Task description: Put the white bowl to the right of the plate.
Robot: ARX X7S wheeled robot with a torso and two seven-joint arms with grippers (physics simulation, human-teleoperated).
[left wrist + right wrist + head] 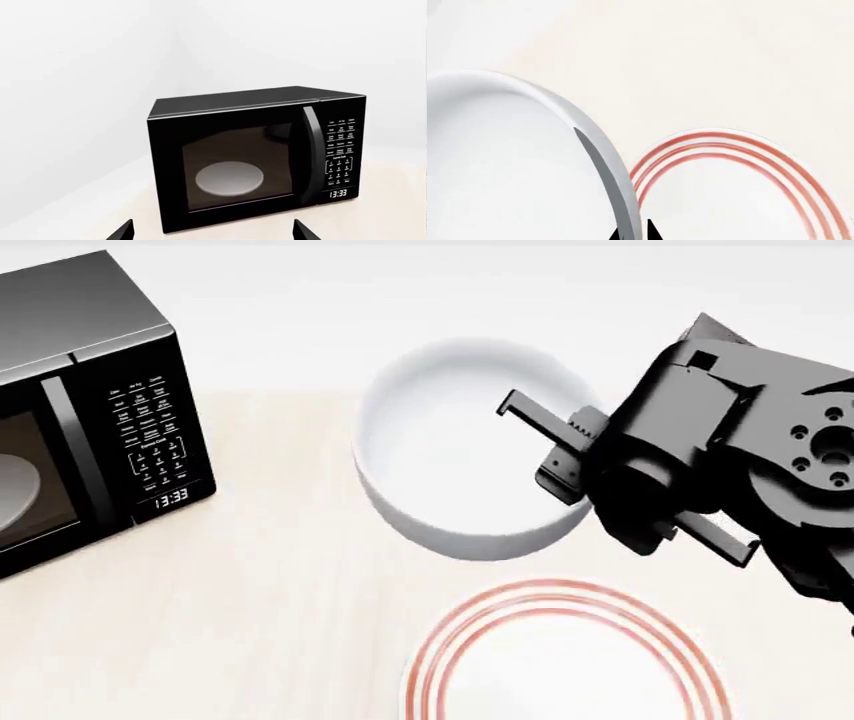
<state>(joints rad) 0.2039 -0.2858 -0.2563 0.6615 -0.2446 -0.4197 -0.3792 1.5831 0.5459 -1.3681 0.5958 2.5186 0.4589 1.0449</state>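
Observation:
The white bowl (454, 470) is deep and plain, and in the head view it lies beyond the plate (567, 660) and a little to its left. My right gripper (541, 445) is shut on the bowl's right rim, one finger inside the wall and one outside. In the right wrist view the bowl (507, 165) fills the left side, its rim pinched between the dark fingertips of that gripper (634, 235), with the red-ringed plate (727, 200) just beside it. I cannot tell whether the bowl touches the table. My left gripper (213, 234) is open and holds nothing.
A black microwave (80, 410) stands at the table's far left with its door closed. The left wrist view faces this microwave (253, 155), with a pale grey round dish (229, 178) behind the glass. The pale table (267, 620) stretches between the microwave and the plate.

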